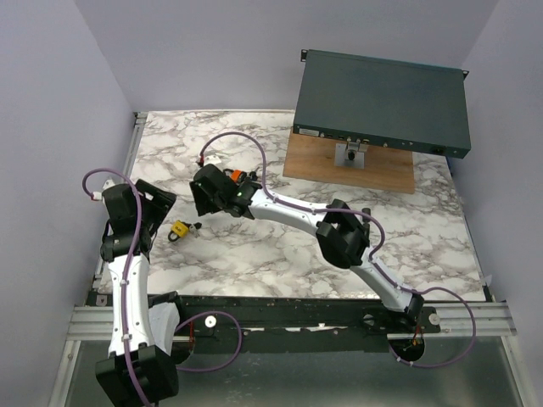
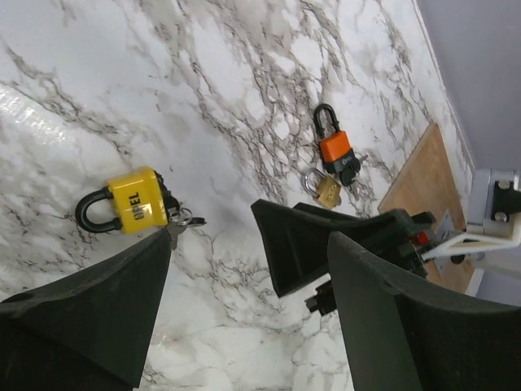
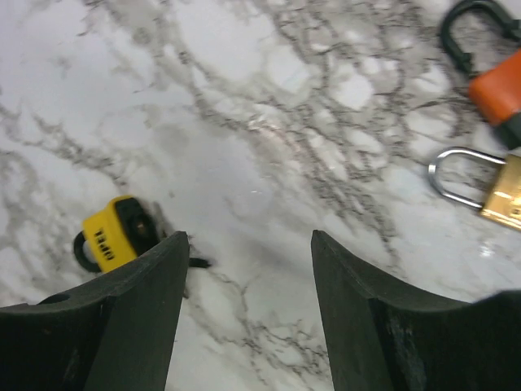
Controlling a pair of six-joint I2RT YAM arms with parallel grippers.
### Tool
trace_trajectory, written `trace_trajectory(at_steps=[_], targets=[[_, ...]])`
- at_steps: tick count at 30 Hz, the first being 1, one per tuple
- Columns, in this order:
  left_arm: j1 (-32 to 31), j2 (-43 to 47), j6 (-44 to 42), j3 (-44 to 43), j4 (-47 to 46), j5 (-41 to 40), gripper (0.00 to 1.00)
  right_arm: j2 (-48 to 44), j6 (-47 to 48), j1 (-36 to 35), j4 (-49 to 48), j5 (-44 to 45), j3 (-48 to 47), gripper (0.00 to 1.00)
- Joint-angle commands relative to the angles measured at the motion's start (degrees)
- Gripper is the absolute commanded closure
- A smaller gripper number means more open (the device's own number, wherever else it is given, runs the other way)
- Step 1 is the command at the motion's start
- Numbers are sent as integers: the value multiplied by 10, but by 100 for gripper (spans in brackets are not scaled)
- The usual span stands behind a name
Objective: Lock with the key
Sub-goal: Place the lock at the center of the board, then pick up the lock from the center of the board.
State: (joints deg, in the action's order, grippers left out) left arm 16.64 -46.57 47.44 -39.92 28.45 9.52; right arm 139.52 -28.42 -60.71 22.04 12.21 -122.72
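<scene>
Left gripper point(image 2: 248, 269) and right gripper point(image 3: 248, 244) parted wide, empty, yellow padlock point(image 2: 134, 204) with key point(image 2: 175, 226), black lettering unreadable

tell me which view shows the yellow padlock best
The left wrist view. The yellow padlock lies there whole and sharp, with its black shackle, its printed label and the key at its base all visible. The right wrist view shows it smaller and blurred. The top view shows only a tiny yellow spot beside the left arm.

Keyed padlock point(image 2: 134, 204) lies on table point(image 1: 271, 254), near left; small padlock point(image 2: 326, 189) touches jacketed padlock point(image 2: 335, 148) behind, rightward.
</scene>
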Motion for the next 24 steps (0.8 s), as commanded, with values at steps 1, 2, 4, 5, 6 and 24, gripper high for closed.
trace_trajectory(at_steps=[1, 2, 4, 5, 6, 24], targets=[[-36, 15, -24, -30, 12, 21, 23, -10, -7, 25, 68, 143, -12, 35], [-43, 15, -27, -35, 14, 23, 23, -6, -15, 36, 75, 147, -14, 35], [-56, 19, -29, -41, 15, 28, 23, 3, -22, 55, 86, 155, -22, 35], [-59, 21, -29, -43, 15, 33, 23, 7, -21, 64, 87, 158, -23, 36], [-60, 21, -29, -44, 16, 38, 23, 11, -18, 69, 85, 164, -24, 36], [-63, 15, -21, -43, -2, 78, 24, 60, 22, 92, 85, 131, -25, 48]])
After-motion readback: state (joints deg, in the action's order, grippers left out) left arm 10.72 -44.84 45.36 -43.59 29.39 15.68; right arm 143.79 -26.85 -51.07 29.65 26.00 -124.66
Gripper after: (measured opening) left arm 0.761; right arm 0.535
